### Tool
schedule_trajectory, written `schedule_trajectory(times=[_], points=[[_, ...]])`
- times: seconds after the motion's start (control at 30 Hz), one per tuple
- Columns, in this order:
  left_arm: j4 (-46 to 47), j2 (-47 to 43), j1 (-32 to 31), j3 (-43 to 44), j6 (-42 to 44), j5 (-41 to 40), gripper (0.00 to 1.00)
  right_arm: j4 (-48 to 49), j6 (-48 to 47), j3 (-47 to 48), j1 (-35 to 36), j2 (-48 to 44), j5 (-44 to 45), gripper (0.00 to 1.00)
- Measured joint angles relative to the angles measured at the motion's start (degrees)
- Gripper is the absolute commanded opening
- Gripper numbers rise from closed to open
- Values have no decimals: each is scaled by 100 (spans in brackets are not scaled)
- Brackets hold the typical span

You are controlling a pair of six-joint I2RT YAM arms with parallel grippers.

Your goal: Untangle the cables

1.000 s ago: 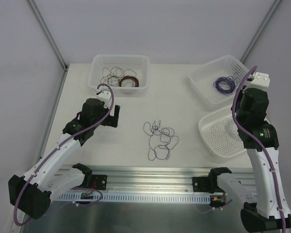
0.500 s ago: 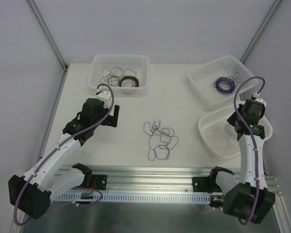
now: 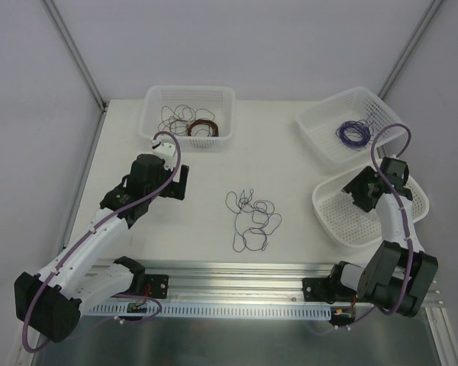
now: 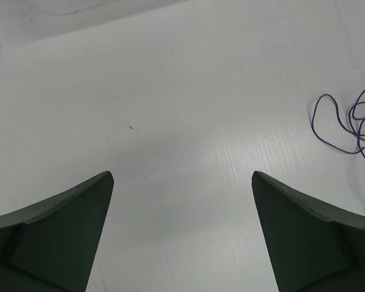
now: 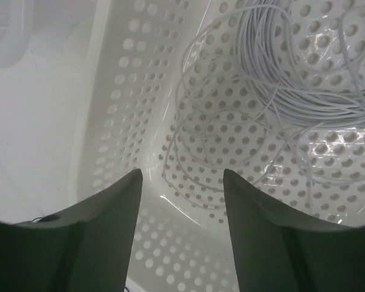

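Two grippers, jaws apart, hold nothing: left gripper [image 4: 181, 177] near the tangled clump of thin dark and purple cables [image 3: 252, 219] on the white table [image 3: 290, 164], right gripper [image 5: 182, 173] over the white perforated plastic basket [image 3: 330, 217]. You're just letting go of the whitish cable on the right, I judge; next, pinch one outer loop.

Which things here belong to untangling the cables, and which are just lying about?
Belongs to the job: cables; left end effector; right end effector.
Lying about: left basket, dark and red-brown coils; far right basket, purple coil.
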Motion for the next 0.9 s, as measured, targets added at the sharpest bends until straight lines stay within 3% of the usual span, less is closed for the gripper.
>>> schedule_trajectory(times=[0.03,0.13,0.23,0.37,0.6,0.77,0.9], points=[[2,7,0,0,0,0,99,-26,-2,0,0,-28,7,74],[2,37,0,0,0,2,99,-269,-74,50,26,-210,35,85],[0,50,0,0,0,4,99,-590,-216,299,210,-459,175,88],[0,63,0,0,0,4,99,-848,-494,883,922,-728,315,89],[0,118,0,0,0,4,99,-894,-1071,1360,2876,-828,96,87],[2,118,0,0,0,2,99,-960,-1456,1318,3891,-422,-179,83],[0,118,0,0,0,4,99,-957,-1740,1115,4286,87,-433,80]])
